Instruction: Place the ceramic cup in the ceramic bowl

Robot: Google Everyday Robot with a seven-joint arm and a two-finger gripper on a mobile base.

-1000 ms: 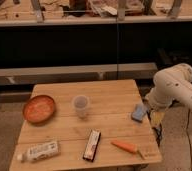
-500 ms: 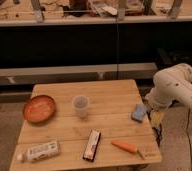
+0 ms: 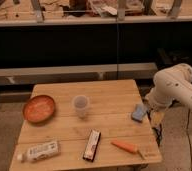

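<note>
The ceramic cup (image 3: pixel 80 106), pale and handleless, stands upright near the middle of the wooden table (image 3: pixel 109 95). About a hand's width to its left sits the ceramic bowl (image 3: pixel 39 108), shallow and orange-brown, with nothing in it. My gripper (image 3: pixel 156 119) hangs at the end of the white arm (image 3: pixel 175 90), just off the table's right edge beside a blue sponge. It is far to the right of the cup, open and holding nothing.
A blue sponge (image 3: pixel 139 112) lies at the table's right edge. An orange carrot (image 3: pixel 125 146), a dark flat packet (image 3: pixel 92 145) and a white labelled bottle (image 3: pixel 39 151) on its side lie along the front. Dark shelving stands behind the table.
</note>
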